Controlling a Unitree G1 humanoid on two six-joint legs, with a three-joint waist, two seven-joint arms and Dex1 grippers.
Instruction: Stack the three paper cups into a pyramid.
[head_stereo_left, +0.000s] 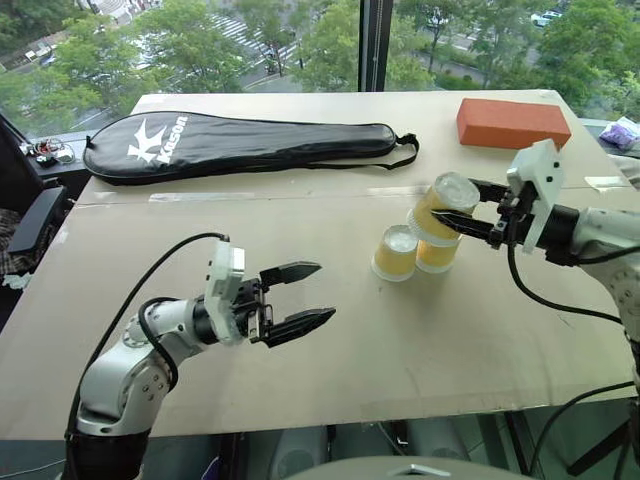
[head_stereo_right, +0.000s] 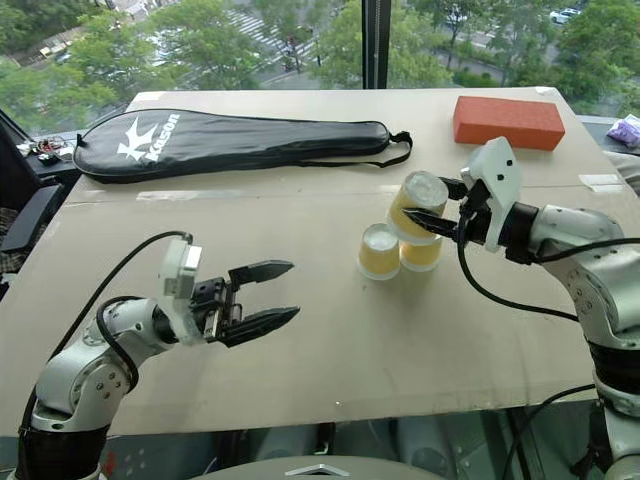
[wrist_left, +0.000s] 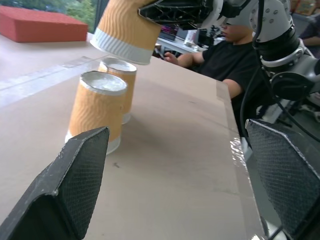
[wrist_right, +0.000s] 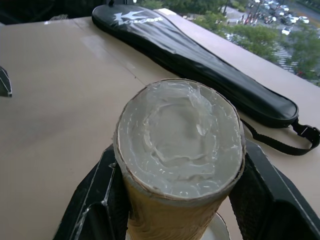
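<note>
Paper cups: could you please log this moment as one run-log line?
base: two paper cups side by side, upside down | right gripper: shut on third cup, tilted above them, not yet placed | left gripper: open, empty

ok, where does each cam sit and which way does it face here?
Left eye, right eye: head stereo pair, looking down over the table; left gripper open, right gripper shut on the held cup, above two standing cups.
Left wrist: along its own fingers, toward the cups and a seated person.
Right wrist: onto the held cup's base, racket bag beyond.
Shared: the held cup.
</note>
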